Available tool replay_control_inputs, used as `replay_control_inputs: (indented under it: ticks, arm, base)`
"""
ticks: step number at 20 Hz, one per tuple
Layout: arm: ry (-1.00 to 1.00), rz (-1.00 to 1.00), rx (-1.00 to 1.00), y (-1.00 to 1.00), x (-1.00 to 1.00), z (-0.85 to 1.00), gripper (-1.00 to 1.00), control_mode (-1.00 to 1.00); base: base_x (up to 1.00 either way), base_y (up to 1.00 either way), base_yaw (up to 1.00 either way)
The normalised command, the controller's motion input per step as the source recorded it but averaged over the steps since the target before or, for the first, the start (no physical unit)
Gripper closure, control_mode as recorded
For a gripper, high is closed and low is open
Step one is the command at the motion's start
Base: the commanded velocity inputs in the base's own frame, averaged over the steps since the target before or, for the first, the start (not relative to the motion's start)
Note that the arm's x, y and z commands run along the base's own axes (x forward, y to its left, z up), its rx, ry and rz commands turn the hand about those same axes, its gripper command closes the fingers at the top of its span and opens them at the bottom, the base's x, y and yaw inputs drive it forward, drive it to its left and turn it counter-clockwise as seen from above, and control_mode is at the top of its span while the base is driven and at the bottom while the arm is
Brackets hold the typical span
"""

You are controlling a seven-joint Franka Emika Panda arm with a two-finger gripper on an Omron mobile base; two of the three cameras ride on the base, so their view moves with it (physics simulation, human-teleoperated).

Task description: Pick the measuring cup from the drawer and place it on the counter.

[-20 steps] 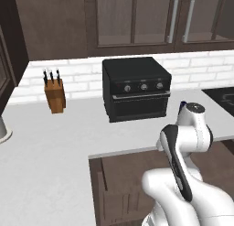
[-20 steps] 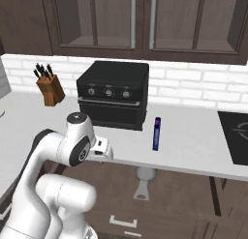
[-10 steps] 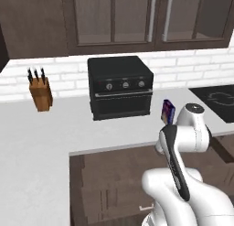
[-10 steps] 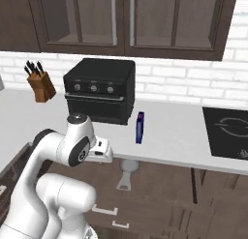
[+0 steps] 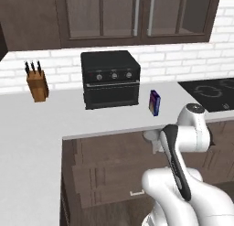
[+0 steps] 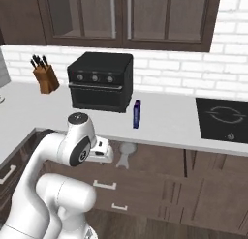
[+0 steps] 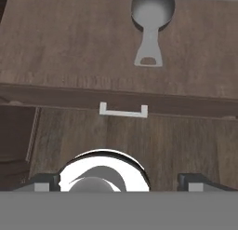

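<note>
The counter (image 6: 164, 119) spans above the open drawer (image 7: 93, 57), where the measuring cup (image 7: 149, 26) lies at the drawer's back under the counter's edge, and the gripper (image 7: 116, 182), jaws apart and empty, hangs before the drawer's handle (image 7: 123, 111).

Counter (image 5: 55, 115): smooth light grey-white. Drawer (image 7: 69, 47): dark brown wood grain with a silver handle (image 7: 123, 111). Measuring cup (image 7: 149, 26): opaque, grey. Toaster oven (image 5: 110, 78): black. Upright box (image 6: 137, 113): dark blue-purple. Knife block (image 5: 37, 87): orange-brown wood. Backsplash (image 6: 184, 78): white brick pattern. Cooktop (image 6: 225, 119): black.
</note>
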Motion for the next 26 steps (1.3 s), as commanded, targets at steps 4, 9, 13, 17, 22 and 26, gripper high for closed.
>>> replay_control_inputs:
  ticks: [4,9,13,17,22,26]
  arm:
    - [0.00,0.00,0.00,0.00,0.00,0.00,-1.00,1.00]
    - [0.00,0.00,0.00,0.00,0.35,-0.05,-1.00,-1.00]
    - [0.00,0.00,0.04,0.00,0.83,-0.07,-1.00,-1.00]
    - [0.00,0.01,0.05,0.00,0.85,-0.10,-1.00,-1.00]
    - [0.03,0.00,0.01,0.00,0.62,-0.30,-1.00,-1.00]
    - [0.05,0.00,0.00,0.00,0.47,-0.37,-1.00,-1.00]
  base:
    - [-0.25,0.00,0.00]
    - [0.04,0.00,0.00]
    - [0.00,0.00,0.00]
    - [0.00,0.00,0.00]
    - [0.00,0.00,0.00]
    - [0.00,0.00,0.00]
